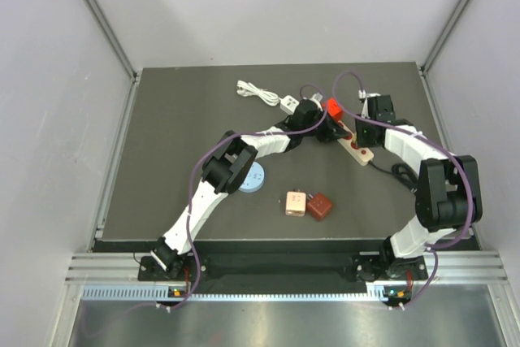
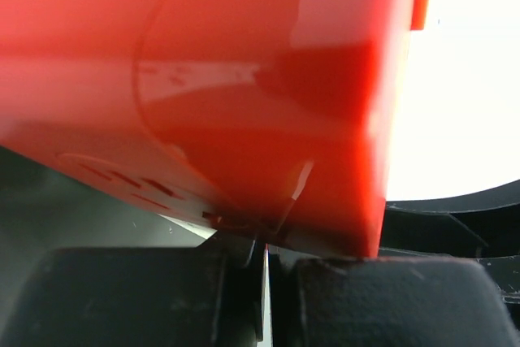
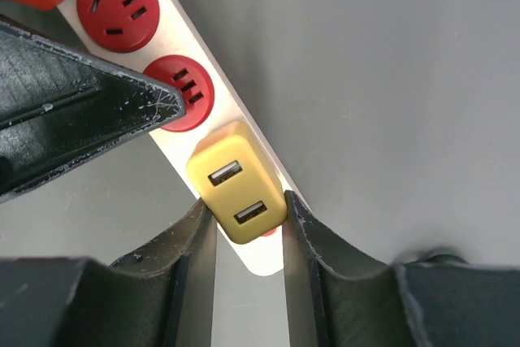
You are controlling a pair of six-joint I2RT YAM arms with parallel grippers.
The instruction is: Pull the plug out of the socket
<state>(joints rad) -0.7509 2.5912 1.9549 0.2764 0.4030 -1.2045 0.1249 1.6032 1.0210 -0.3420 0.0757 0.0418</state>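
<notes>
The right gripper is clamped on the yellow plug, which sits in the end socket of the power strip on the table. The left gripper has its fingers nearly together, right against a red plug at the strip's other end.

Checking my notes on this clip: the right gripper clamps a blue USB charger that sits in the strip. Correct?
Not quite: the charger is yellow, not blue, as the right wrist view shows. The rest holds: the right gripper clamps it while it sits in the strip.
</notes>
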